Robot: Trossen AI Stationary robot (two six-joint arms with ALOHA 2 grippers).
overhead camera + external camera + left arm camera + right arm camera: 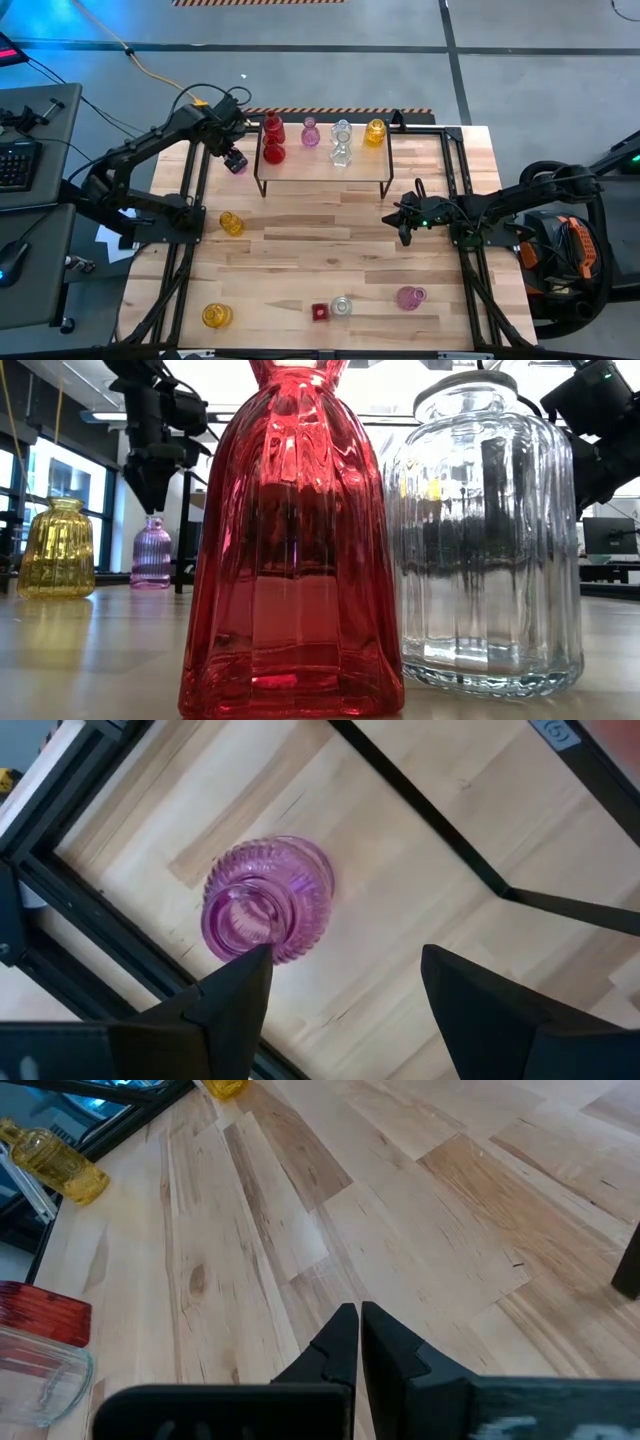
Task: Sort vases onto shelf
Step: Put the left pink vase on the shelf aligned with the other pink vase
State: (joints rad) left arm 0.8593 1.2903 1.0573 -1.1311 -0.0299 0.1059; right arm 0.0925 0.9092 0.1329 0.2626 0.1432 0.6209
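The shelf (322,165) stands at the table's far middle and carries red (272,130), pink (310,133), clear (341,131) and yellow (375,132) vases. A purple vase (265,900) stands upright on the table just left of the shelf. My left gripper (345,985) hangs open above it, pointing down; the vase (152,555) lies below the gripper (152,495), nearer one finger (235,1000) than the middle of the gap. My right gripper (358,1330) is shut over bare table (405,225), right of the middle.
Loose on the table stand a yellow vase (231,222) at the left, another yellow one (216,316) at the near left, and a red (320,312), a clear (342,306) and a pink vase (411,297) near the front edge. The shelf's black legs (450,850) run close by the purple vase.
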